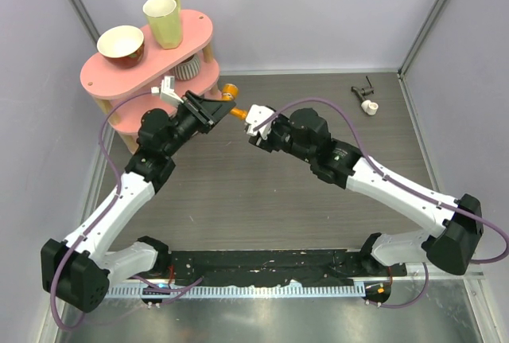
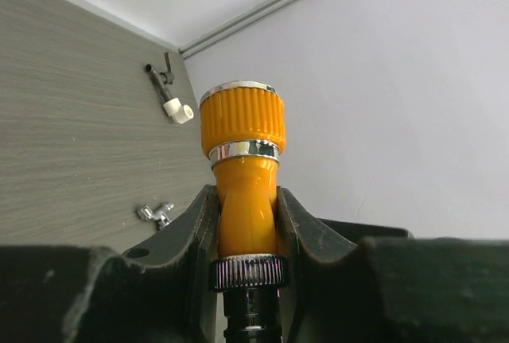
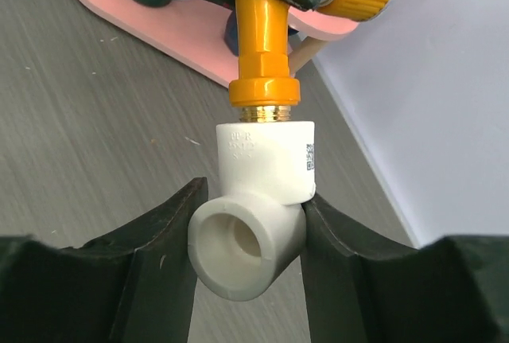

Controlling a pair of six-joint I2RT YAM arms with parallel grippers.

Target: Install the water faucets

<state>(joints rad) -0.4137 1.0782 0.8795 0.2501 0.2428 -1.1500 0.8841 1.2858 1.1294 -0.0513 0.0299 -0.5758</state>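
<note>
Left pincer (image 2: 246, 200) first: clamped tight on the orange tap (image 2: 242, 120), fingers (image 2: 191, 231) pressed to both sides of the smooth orange body, just below the ribbed cap ringed in silver. Holds it up off the table (image 1: 238, 200), near the far edge and left of the middle, just beside the pink stand (image 1: 119, 80) in the far-left corner.

Over to the right pincer (image 3: 254, 196): closed around the white pipe fitting (image 3: 262, 172), one dark finger against each side of the elbow, open mouth facing the wrist camera.

And look at that join: top of the fitting right up against the tap's brassy thread, orange hex collar just above, only a thin band of thread on show. Both parts in the air, nose to nose between the two arms.

Up on the stand: a yellow cup (image 1: 163, 21) and a bowl (image 1: 121, 43).

Near the far-right corner of the table: the dark tap piece with a white end (image 1: 366, 98), lying flat, well apart from the action. Small silver tap piece (image 2: 157, 213) down on the table too, glimpsed past the left fingers.
</note>
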